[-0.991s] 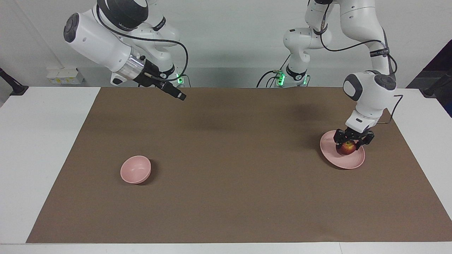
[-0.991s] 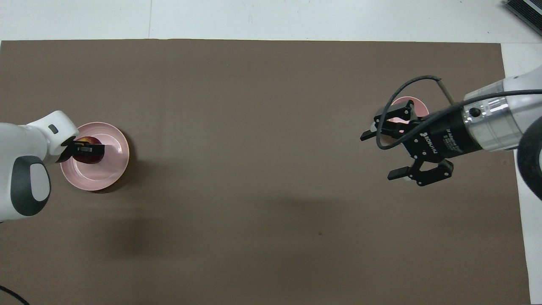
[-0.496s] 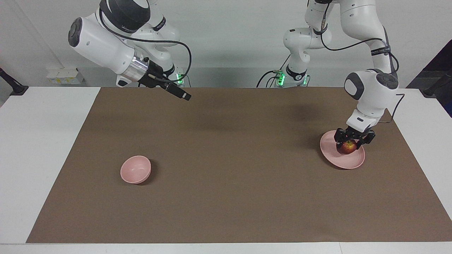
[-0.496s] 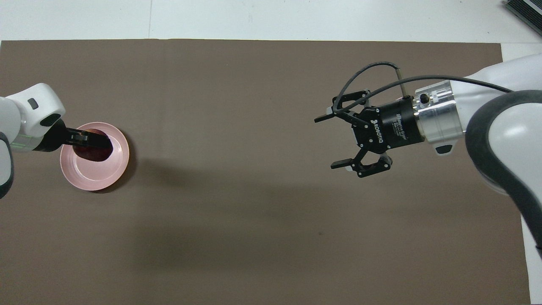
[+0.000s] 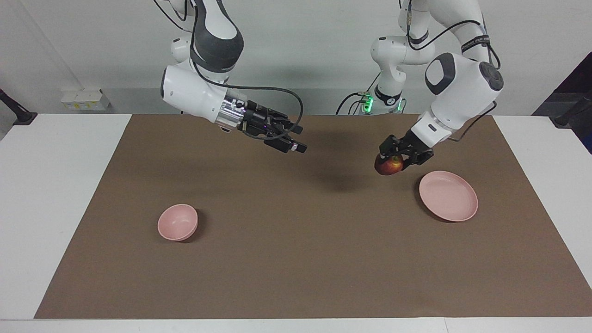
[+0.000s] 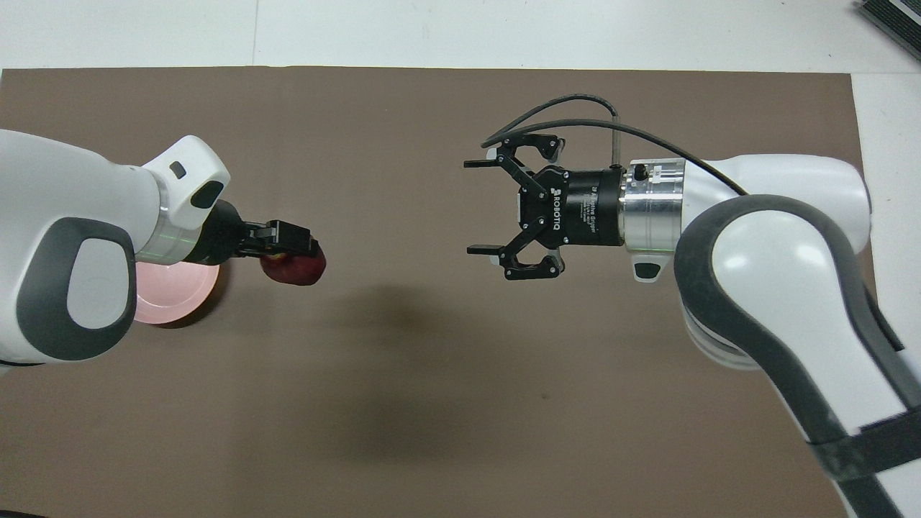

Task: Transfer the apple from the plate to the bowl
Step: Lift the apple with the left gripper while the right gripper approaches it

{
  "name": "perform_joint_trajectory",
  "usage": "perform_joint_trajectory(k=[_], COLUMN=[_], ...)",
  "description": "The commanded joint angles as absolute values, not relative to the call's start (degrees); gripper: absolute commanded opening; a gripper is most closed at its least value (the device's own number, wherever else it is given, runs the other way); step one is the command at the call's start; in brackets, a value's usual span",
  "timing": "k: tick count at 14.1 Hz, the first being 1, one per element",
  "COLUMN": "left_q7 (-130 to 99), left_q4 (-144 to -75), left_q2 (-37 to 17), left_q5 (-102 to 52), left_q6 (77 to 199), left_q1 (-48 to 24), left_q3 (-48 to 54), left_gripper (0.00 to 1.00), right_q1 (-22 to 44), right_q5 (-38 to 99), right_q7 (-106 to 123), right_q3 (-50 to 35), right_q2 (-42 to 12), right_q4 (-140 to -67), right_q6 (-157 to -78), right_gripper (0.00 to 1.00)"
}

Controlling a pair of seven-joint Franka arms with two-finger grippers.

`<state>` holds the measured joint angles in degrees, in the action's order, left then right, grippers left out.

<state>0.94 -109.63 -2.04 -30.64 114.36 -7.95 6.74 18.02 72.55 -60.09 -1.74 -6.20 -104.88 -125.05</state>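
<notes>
My left gripper [image 5: 393,159] is shut on the small dark red apple [image 5: 387,167] and holds it in the air over the brown mat, beside the plate and toward the table's middle. In the overhead view the left gripper [image 6: 302,248] and apple [image 6: 298,270] show the same. The flat pink plate [image 5: 449,196] is bare; the left arm partly covers the plate [image 6: 180,291] from above. My right gripper [image 5: 298,138] is open and empty in the air over the mat's middle, pointing toward the apple, also in the overhead view [image 6: 471,207]. The small pink bowl [image 5: 177,222] sits toward the right arm's end, hidden in the overhead view.
A brown mat [image 5: 296,268] covers most of the white table [image 5: 55,185]. The two grippers face each other above it with a gap between them.
My left gripper has lifted the apple off the plate and carried it toward the table's middle. My right arm has swung in toward the middle, gripper still open.
</notes>
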Motion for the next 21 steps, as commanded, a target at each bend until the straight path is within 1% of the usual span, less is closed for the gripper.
perform_joint_trajectory(k=[1,3,5,9,11,14,21], left_q7=[0.18,0.09,0.17,0.96,1.23,1.67,1.76], left_q4=[-109.42,-109.95,-110.74,-112.14,-112.41,-112.59,-113.11], left_q2=[-1.06,-0.62,-0.44,0.44,0.53,0.62,0.97], left_q5=[-40.31,-43.58,-48.83,-59.83,-64.31,-66.53,-66.8], left_q6=[117.66,122.32,125.06,132.34,134.11,141.74,142.74], left_q1=[-8.0,-8.09,-8.09,-8.17,-8.09,-8.61,-9.67], left_q3=[7.55,9.13,10.54,14.4,16.08,19.07,19.16], left_gripper=[0.0,0.0,0.0,0.0,0.0,0.0,0.0], right_q1=[17.32,16.79,17.4,17.67,17.84,18.28,18.9], right_q5=[76.54,80.22,84.18,84.55,84.64,84.38,84.46], right_q7=[-60.21,-58.9,-54.51,-52.65,-52.3,-51.77,-50.36], right_q3=[-1.67,-1.58,-1.58,-1.58,-1.67,-1.67,-1.67], right_q2=[-5.28,-5.53,-7.9,-10.1,-10.81,-10.81,-10.63], right_q4=[-106.61,-107.14,-107.23,-107.32,-107.31,-107.31,-107.23], right_q6=[-126.13,-125.86,-126.64,-126.03,-126.04,-126.21,-125.6], right_gripper=[1.0,1.0,1.0,1.0,1.0,1.0,1.0])
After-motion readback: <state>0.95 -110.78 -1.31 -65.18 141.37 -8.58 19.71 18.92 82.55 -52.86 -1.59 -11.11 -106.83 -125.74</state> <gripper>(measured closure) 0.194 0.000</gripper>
